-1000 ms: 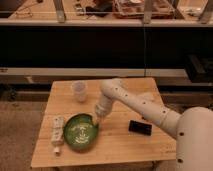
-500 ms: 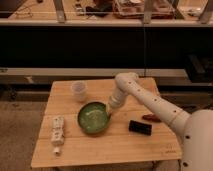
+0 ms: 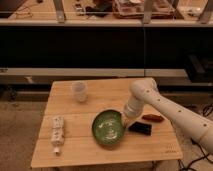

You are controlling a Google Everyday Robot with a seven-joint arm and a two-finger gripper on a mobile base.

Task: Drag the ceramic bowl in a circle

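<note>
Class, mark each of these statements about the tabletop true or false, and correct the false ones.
1. The ceramic bowl sits on the wooden table. True.
2. The gripper is at the bowl's rim, on the picture's right. True.
3. The whitish cup stands inside the bowl. False: it stands apart from it, nearer the table's far edge.
4. The black object lies on the bowl's left. False: it lies on the picture's right of the bowl.

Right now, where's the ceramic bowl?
Camera view: ceramic bowl sits front-centre on the table, left of a black object, gripper at its right rim; the cup stands behind-left.
</note>
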